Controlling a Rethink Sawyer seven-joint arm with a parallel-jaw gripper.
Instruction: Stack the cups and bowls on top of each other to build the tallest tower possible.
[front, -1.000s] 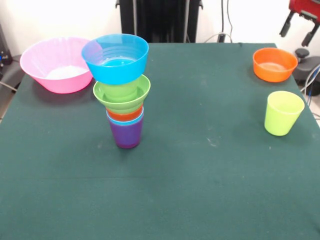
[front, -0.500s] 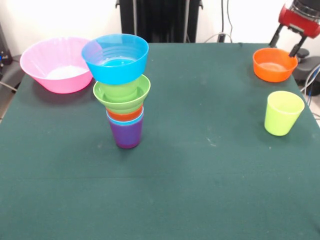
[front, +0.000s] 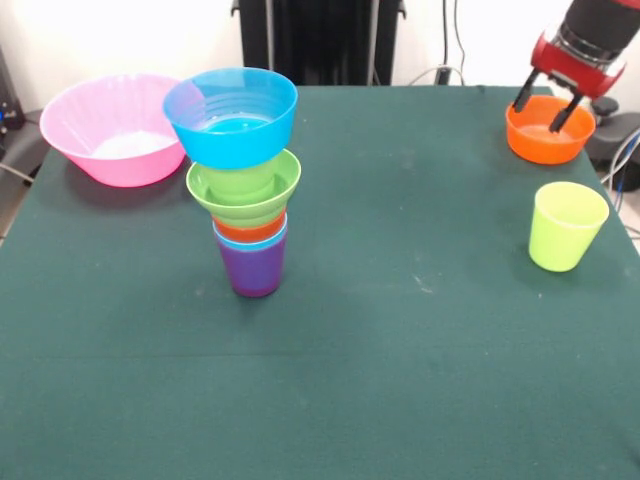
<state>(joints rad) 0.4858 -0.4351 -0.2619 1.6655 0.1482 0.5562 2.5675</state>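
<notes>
The tower (front: 246, 180) stands left of the table's middle: a purple cup (front: 252, 270) at the base, light blue and orange cups nested in it, then a ridged green bowl (front: 244, 188) and a blue bowl (front: 232, 116) on top. At the far right sits an orange bowl (front: 548, 130). My gripper (front: 540, 109) hangs open right over it, fingertips level with its rim, one near the left rim and one inside. A yellow-green cup (front: 566, 226) stands upright in front of that bowl.
A large translucent pink bowl (front: 112, 128) rests at the far left corner, just behind the tower. The dark green table (front: 400, 340) ends close to the right of the orange bowl and yellow-green cup.
The gripper has come down and leftward from the upper right corner until its fingers reach the orange bowl. The cups and bowls have stayed in place.
</notes>
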